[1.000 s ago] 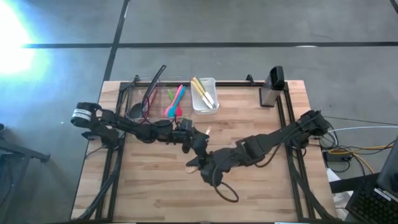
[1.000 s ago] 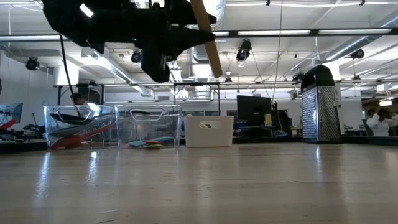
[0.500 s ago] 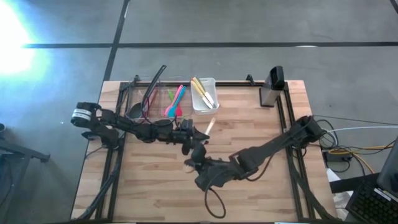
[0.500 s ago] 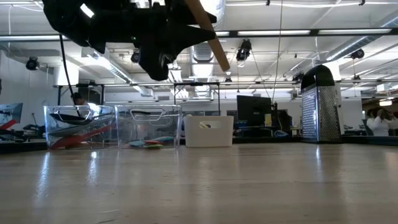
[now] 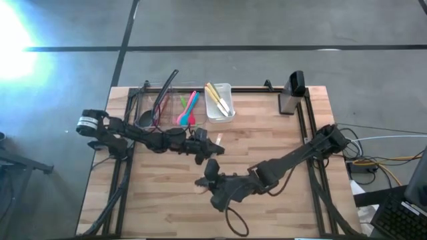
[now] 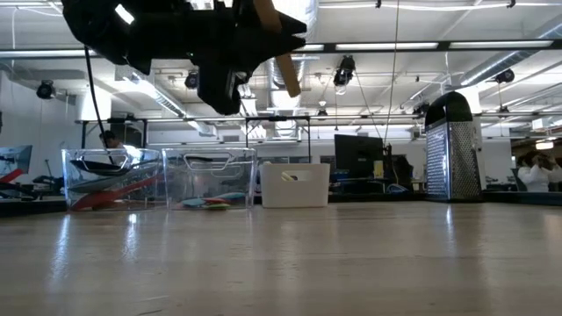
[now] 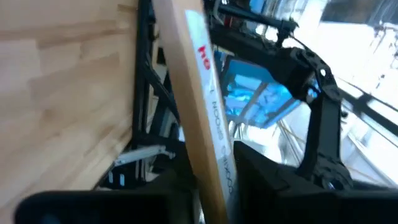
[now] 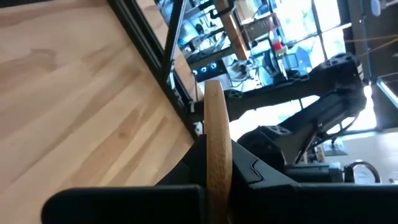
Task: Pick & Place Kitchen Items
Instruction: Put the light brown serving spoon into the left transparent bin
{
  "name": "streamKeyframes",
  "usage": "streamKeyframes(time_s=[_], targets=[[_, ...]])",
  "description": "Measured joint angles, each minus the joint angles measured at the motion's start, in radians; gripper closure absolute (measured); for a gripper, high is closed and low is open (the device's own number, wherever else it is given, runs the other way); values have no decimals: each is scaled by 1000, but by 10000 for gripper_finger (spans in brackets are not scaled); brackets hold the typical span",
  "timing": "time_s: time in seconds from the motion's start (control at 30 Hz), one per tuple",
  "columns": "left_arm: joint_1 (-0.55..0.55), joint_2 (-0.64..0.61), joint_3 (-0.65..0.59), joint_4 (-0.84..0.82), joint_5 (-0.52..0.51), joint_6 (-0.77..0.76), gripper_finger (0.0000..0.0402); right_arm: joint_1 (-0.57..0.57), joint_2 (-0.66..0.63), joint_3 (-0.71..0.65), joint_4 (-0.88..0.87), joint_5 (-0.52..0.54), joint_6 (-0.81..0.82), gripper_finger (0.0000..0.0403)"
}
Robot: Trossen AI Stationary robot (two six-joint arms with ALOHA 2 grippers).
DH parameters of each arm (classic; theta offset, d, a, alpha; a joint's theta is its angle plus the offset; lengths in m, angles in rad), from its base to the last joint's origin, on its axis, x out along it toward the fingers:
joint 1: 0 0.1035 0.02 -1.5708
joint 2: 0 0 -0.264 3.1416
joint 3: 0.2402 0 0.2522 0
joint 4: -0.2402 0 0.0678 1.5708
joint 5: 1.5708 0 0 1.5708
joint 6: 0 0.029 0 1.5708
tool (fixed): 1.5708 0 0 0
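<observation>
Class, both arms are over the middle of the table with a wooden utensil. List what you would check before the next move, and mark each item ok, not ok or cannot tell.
1. Right gripper shut on the wooden utensil: ok.
2. Utensil lifted off the table: ok, the low view shows it hanging well above the wood.
3. Left gripper close beside the right one: ok.
4. Both grippers on the same utensil: cannot tell.
5. White bin and clear bins at the far edge not covered by an arm: ok.
</observation>
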Motion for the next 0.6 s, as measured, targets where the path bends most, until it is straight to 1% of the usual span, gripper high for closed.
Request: streamKeyframes(time_s=[0.1, 0.13, 0.27, 0.43, 0.53, 0.6], targets=[[0, -1, 18, 12, 28, 14, 350, 3, 0, 0, -5, -14, -12, 394], [1, -1, 24, 14, 36, 24, 355, 3, 0, -1, -5, -14, -20, 394], [2, 0, 35, 12, 48, 77, 355, 2, 0, -1, -6, -20, -16, 394], [2, 1, 35, 9, 53, 99, 354, 2, 0, -2, -26, -30, 0, 392], [2, 1, 35, 14, 53, 119, 354, 4, 1, -3, -23, -21, 57, 373], [8, 1, 36, 20, 53, 136, 354, 15, 2, -3, -27, 16, 88, 351]])
